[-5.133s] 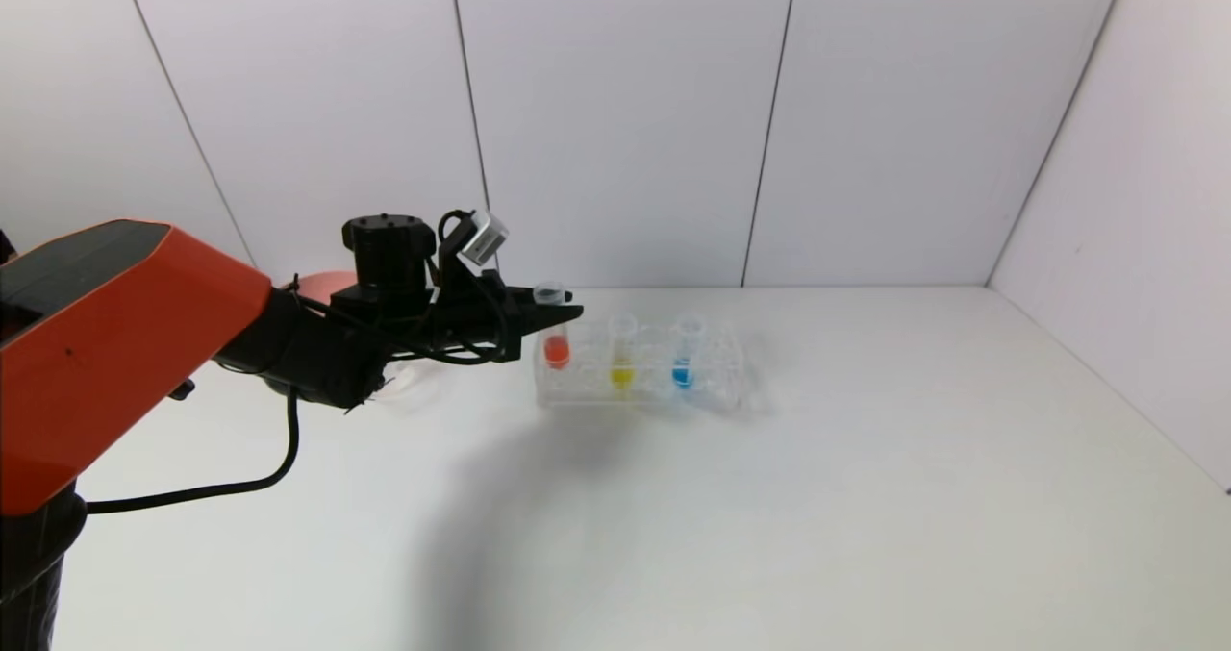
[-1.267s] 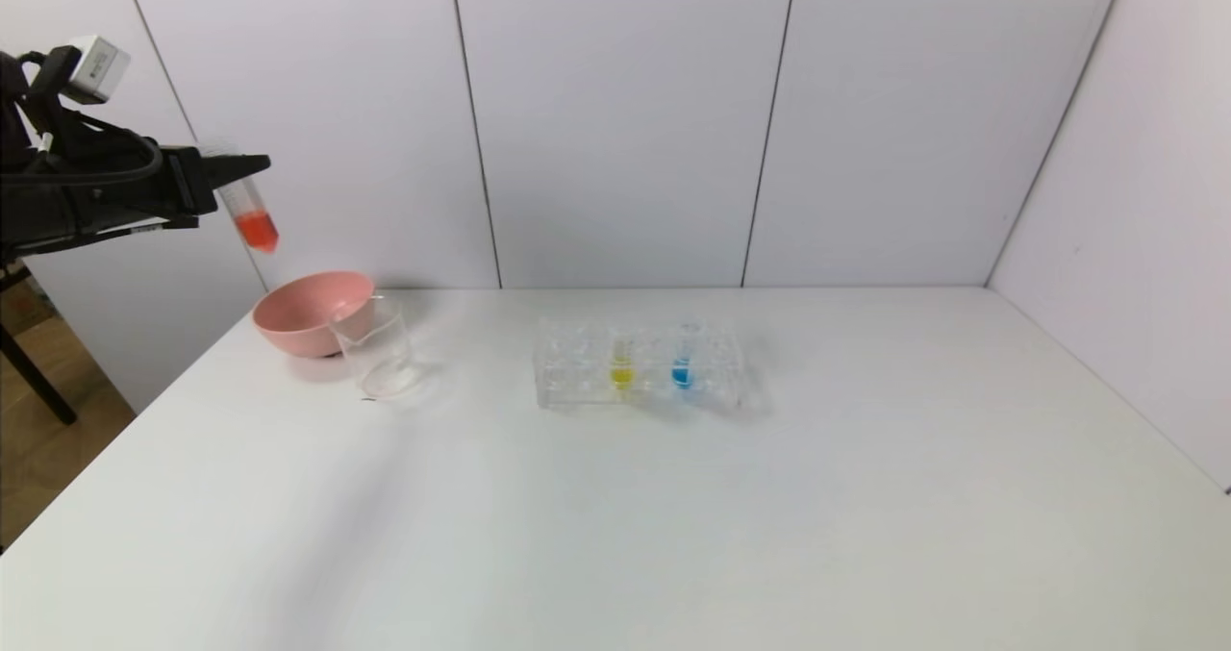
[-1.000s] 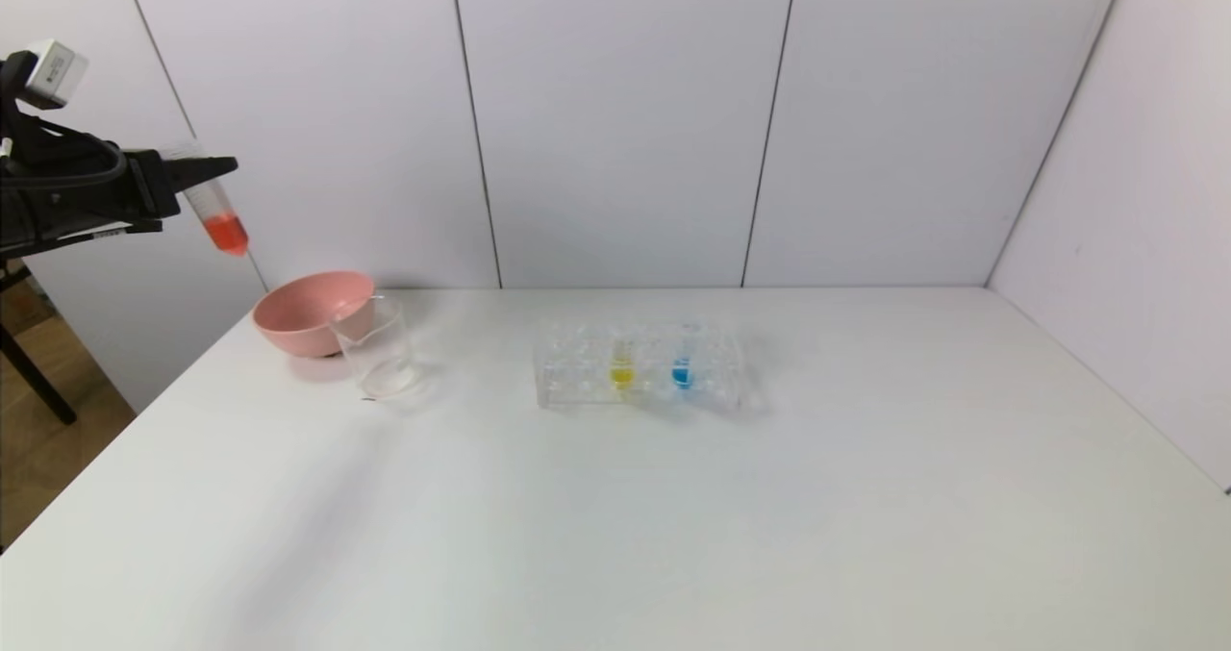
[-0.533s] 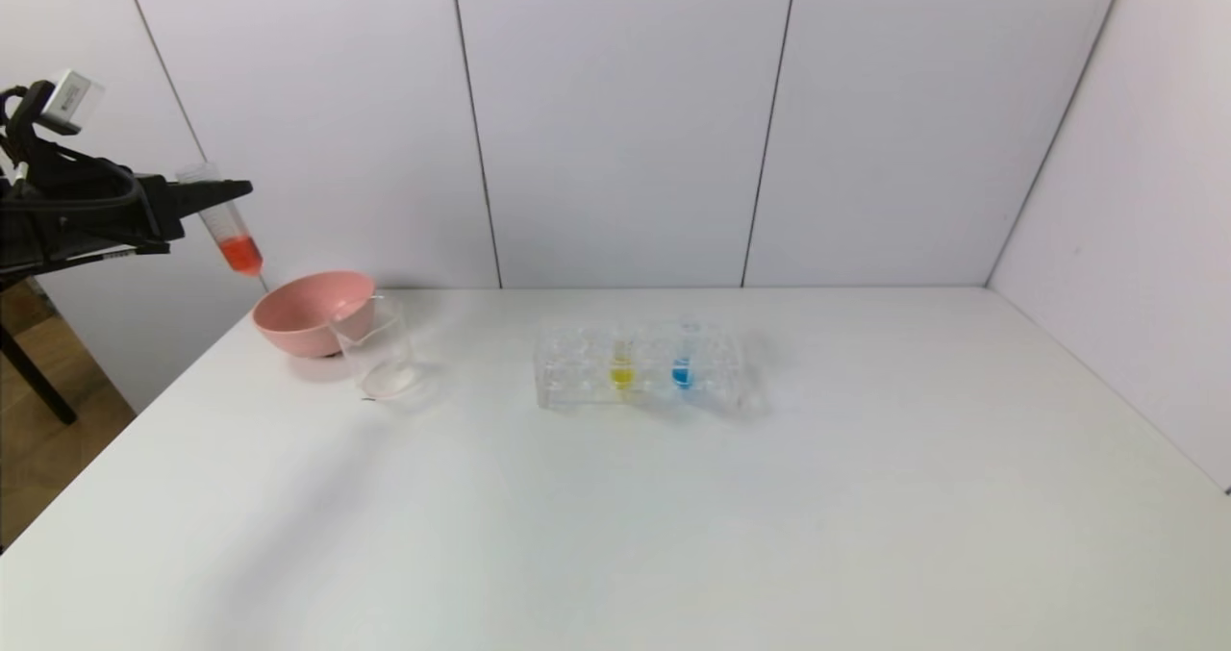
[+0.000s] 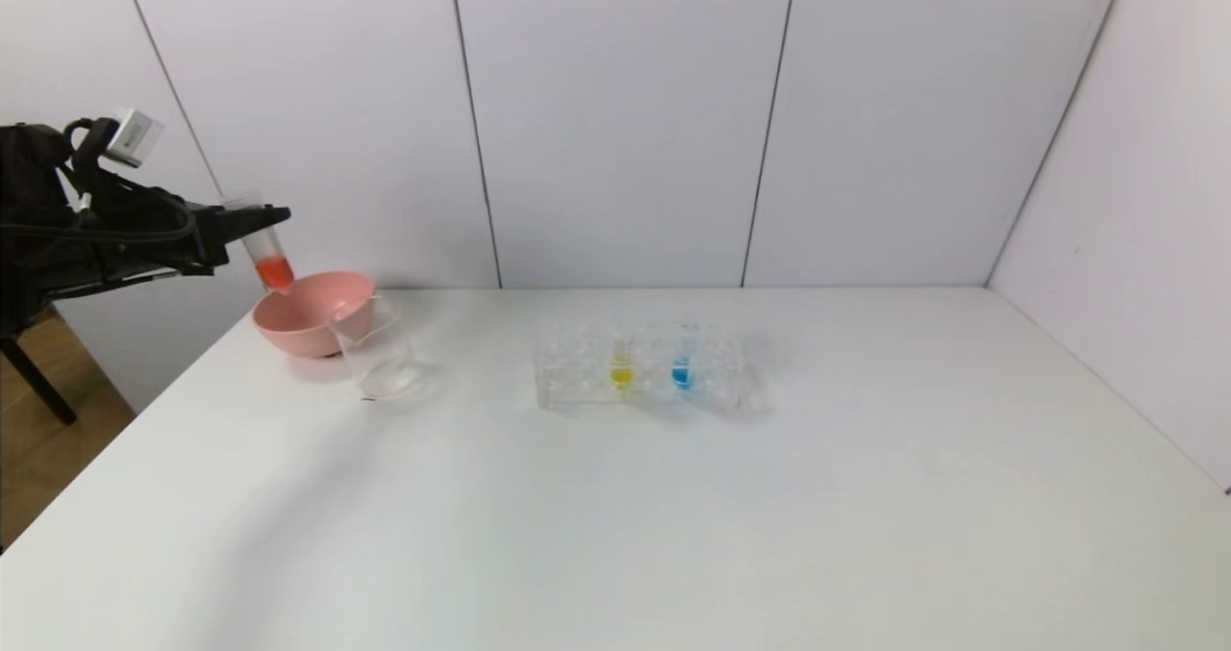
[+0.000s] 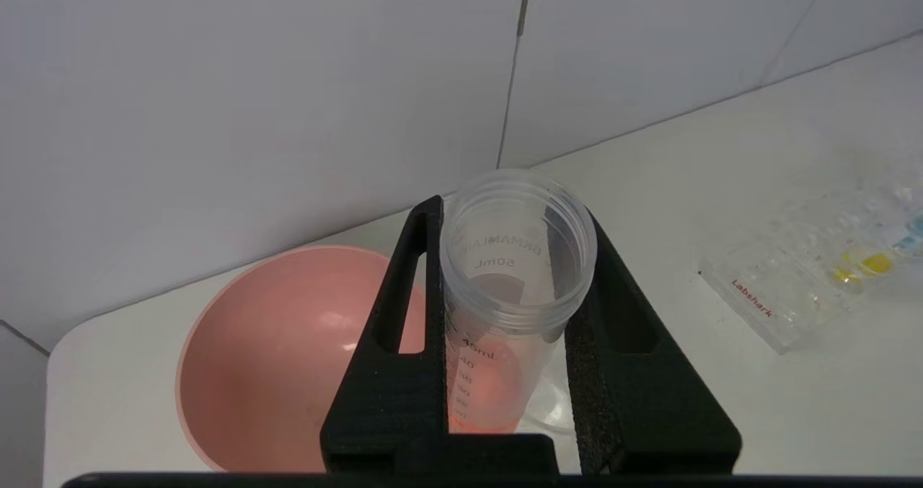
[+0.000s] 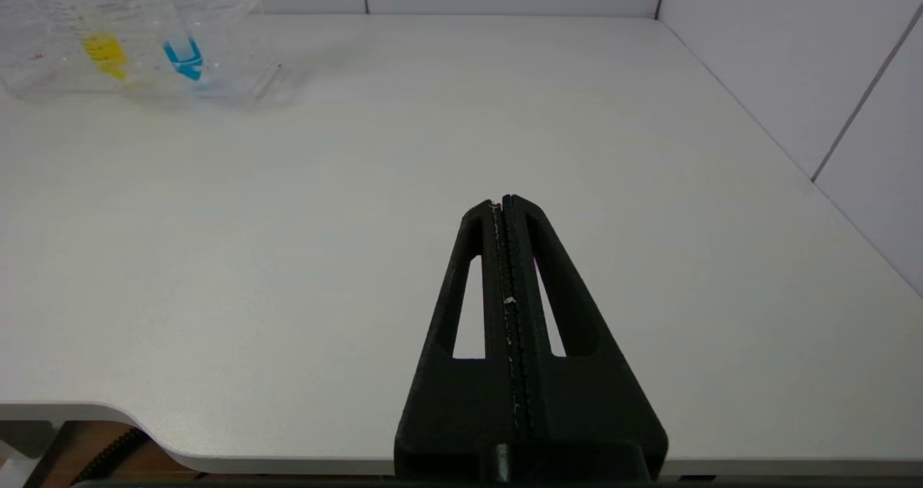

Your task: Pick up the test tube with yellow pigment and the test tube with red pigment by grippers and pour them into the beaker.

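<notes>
My left gripper (image 5: 258, 220) is shut on the test tube with red pigment (image 5: 267, 253), held nearly upright in the air above the pink bowl (image 5: 300, 329), left of the beaker (image 5: 377, 355). In the left wrist view the tube (image 6: 513, 257) sits between the black fingers (image 6: 404, 308), its open mouth facing the camera, red liquid low inside. The test tube with yellow pigment (image 5: 621, 363) stands in the clear rack (image 5: 642, 382); it also shows in the right wrist view (image 7: 101, 41). My right gripper (image 7: 502, 201) is shut and empty, over the table's near right part.
A tube with blue liquid (image 5: 682, 363) stands in the rack right of the yellow one. The pink bowl touches the beaker's far-left side. The table's left edge (image 5: 115, 430) drops to the floor. White walls stand behind and right.
My left gripper with the red tube has moved right and down, from high at the far left to just above the pink bowl. The right arm has not moved.
</notes>
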You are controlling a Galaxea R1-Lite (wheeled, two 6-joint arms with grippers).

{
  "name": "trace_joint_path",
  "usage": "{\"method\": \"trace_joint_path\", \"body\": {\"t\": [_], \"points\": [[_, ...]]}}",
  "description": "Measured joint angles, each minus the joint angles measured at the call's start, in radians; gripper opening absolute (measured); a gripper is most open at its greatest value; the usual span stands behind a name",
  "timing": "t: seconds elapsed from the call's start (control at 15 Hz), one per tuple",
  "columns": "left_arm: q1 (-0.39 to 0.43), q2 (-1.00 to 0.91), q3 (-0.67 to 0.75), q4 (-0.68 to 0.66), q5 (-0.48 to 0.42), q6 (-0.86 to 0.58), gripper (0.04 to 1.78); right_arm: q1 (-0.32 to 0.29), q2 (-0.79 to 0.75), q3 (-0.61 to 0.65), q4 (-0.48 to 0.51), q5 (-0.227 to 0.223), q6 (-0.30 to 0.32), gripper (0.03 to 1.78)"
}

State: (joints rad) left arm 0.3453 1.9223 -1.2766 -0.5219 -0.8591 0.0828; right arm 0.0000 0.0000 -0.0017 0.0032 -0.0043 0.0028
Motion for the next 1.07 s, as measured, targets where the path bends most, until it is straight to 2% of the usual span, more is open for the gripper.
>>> {"method": "trace_joint_path", "body": {"t": [0.2, 0.47, 1.07], "points": [[-0.008, 0.015, -0.016, 0.063, 0.002, 0.1, 0.47, 0.0, 0.0, 0.0, 0.0, 0.0, 0.0, 0.11], [-0.008, 0.017, -0.056, 0.222, 0.01, 0.273, 0.48, 0.0, 0.0, 0.0, 0.0, 0.0, 0.0, 0.11], [-0.008, 0.013, -0.096, 0.279, 0.01, 0.346, 0.47, 0.0, 0.0, 0.0, 0.0, 0.0, 0.0, 0.11]]}}
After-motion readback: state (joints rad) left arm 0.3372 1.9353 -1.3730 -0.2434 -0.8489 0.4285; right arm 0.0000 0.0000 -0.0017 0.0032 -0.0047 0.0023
